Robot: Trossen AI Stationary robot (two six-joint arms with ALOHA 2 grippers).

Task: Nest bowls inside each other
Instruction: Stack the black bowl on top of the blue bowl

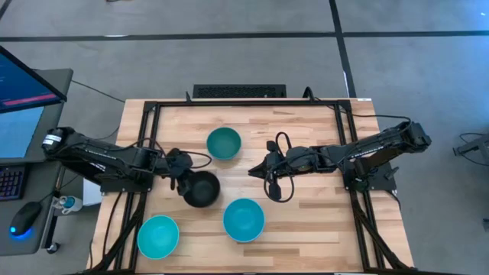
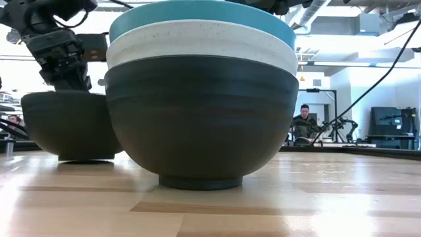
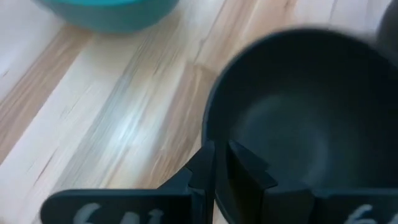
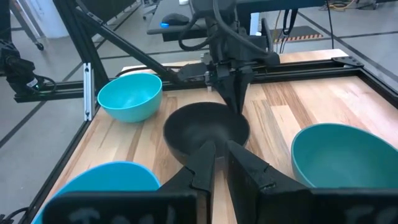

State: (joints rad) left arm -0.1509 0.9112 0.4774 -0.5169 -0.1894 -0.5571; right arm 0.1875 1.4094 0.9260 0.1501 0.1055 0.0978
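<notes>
- The left claw point(image 1: 186, 177) sits left of centre in the high view, at the rim of a plain round black bowl point(image 1: 202, 189) that rests on the pale wooden-plank desk point(image 1: 321, 221).
- In the left wrist view its two dark fingers point(image 3: 205, 167) stand close together over the black bowl's rim point(image 3: 214, 134), so the claw is not clamped on that rim.
- The right claw point(image 1: 257, 169) hovers right of centre in the high view, above bare desk, clear of every bowl; its fingers point(image 4: 202, 163) are a narrow gap apart and hold nothing.
- A dark teal-green round bowl point(image 1: 224, 143) stands alone in the upper middle of the high view, above the black bowl and apart from it.
- A bright cyan-blue round bowl point(image 1: 158, 236) stands alone at the lower left of the high view.
- A second cyan-blue bowl point(image 1: 244, 219) sits at the lower centre, just right of and below the black bowl.
- The low view shows this one as the top of a nested stack: the cyan-blue bowl point(image 2: 197, 14) inside a speckled white bowl point(image 2: 197, 43), which sits inside another black bowl point(image 2: 200, 118).
- In the low view a person point(image 2: 303, 122) sits in the room beyond the desk, at the right.
</notes>
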